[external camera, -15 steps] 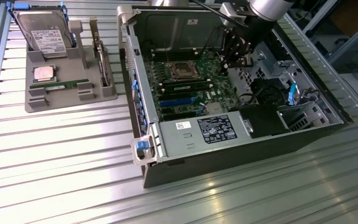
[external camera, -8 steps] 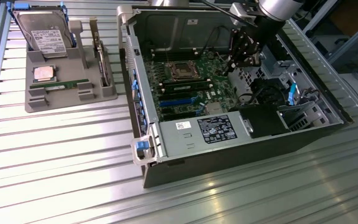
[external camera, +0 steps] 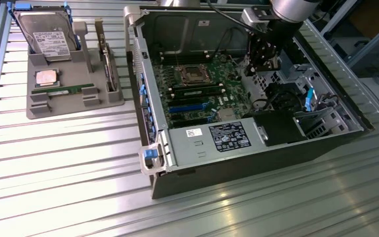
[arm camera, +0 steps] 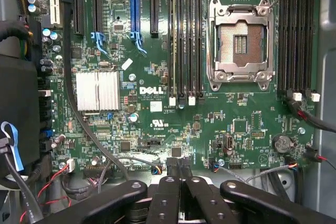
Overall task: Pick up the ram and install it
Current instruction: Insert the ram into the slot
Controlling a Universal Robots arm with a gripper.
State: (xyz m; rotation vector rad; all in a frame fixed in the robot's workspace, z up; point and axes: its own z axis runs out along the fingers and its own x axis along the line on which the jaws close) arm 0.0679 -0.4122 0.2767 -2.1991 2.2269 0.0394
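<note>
Operator, your arm [external camera: 295, 10] runs off the exterior view's top edge. You lose it past the wrist. The gripper [arm camera: 181, 183] is clipped by the wrist picture's edge, so its linkages are half gone. On the grey tray [external camera: 45, 111], the ram [external camera: 64, 90] carries a label too small to read. The power supply [external camera: 209, 140] hides part of the motherboard [external camera: 196, 79]. The expansion card [external camera: 108, 66] stands edge-on, so you can't see its face.

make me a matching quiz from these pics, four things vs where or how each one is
1 hard drive
2 ram stick
3 processor socket
4 pincer

a empty, on the motherboard
b shut, inside the computer case
c on the grey tray, next to the silver chip
d standing upright on the tray

Pairs: 1-d, 2-c, 3-a, 4-b
</note>
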